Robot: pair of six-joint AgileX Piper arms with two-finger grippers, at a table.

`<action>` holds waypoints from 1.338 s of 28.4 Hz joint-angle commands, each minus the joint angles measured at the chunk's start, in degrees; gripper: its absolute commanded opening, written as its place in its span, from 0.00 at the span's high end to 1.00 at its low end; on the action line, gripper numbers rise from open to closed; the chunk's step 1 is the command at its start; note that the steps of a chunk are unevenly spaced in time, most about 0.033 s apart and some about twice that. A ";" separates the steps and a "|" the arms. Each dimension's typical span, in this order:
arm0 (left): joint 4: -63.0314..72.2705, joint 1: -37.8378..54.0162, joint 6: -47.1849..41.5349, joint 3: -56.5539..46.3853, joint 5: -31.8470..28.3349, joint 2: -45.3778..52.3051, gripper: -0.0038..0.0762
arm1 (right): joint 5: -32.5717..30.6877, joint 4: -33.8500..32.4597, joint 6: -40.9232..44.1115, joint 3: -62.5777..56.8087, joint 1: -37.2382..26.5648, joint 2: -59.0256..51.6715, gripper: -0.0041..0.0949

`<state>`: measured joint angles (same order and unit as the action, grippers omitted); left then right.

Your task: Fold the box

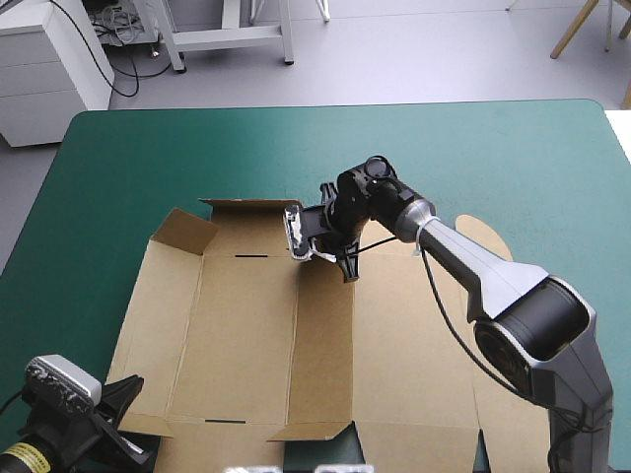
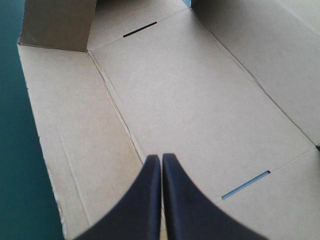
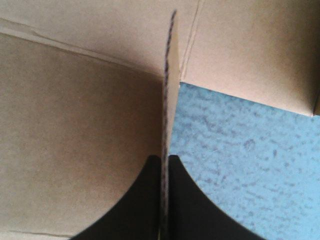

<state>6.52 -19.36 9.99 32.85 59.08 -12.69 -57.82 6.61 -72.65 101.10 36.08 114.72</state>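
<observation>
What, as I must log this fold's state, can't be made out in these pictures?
- High view: the box's near right part, behind the right arm and cut by the bottom edge.
- Right wrist view: the flap's face; the right gripper holds it edge-on.
- Left wrist view: whether the left gripper touches the box.

The left gripper [image 2: 161, 156] has its black fingers pressed together in one pointed arch above the brown box [image 2: 200, 100], whose creased board lies open ahead of it. A narrow slot [image 2: 245, 185] sits just beside the fingers, and a second slot [image 2: 140, 29] lies far ahead. A flap [image 2: 55, 25] stands raised at the far corner. The teal-green cover [image 2: 15, 150] borders the board along one side. Whether the fingertips touch the board is unclear.
</observation>
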 commanded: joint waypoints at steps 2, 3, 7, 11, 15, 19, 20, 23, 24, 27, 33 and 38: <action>0.29 -0.46 -0.51 1.91 -3.18 -0.88 0.96 | -0.59 1.11 -0.06 1.75 0.16 -3.25 0.98; 0.29 -0.46 -0.51 1.91 -3.18 -0.88 0.96 | -0.63 1.11 0.80 1.75 0.16 -3.25 0.98; 0.29 -0.46 -0.51 1.91 -3.18 -0.88 0.96 | -0.81 0.14 3.82 1.75 0.16 -3.25 0.91; 0.16 -0.46 -0.51 1.91 -3.18 -0.88 0.96 | -0.81 -3.58 8.91 1.75 0.16 -3.25 0.71; 0.06 -0.46 -0.51 1.91 -3.18 -0.88 0.96 | -2.32 -9.45 15.39 1.75 0.16 -4.79 0.61; 0.06 -0.46 -0.51 1.91 -3.18 -0.88 0.96 | -6.17 -22.72 24.21 1.75 -0.05 -7.91 0.68; 0.06 -0.46 -0.51 1.91 -3.18 -0.88 0.96 | -7.51 -26.08 27.52 1.75 -0.46 -8.85 0.71; 0.06 -0.46 -0.51 1.91 -3.18 -0.88 0.96 | -11.18 -30.01 32.35 1.75 -2.39 -11.84 0.82; 0.06 -0.46 -0.51 1.91 -3.18 -0.88 0.96 | -11.17 -29.84 33.96 1.75 -3.39 -13.14 0.85; 0.06 -0.46 -0.51 1.91 -3.15 -0.88 0.96 | -11.17 -27.09 37.70 1.75 -6.80 -17.08 0.93; 0.06 -0.46 -0.51 1.91 -3.05 -0.88 0.96 | -11.17 -17.52 45.55 1.75 -17.43 -25.40 0.98; 0.06 -0.46 -0.51 1.91 -2.91 -0.88 0.96 | -11.17 -7.52 49.72 0.90 -28.72 -31.31 0.98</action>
<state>6.10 -19.36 9.99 32.85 59.42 -12.69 -70.59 -5.49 -24.88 101.15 13.03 88.85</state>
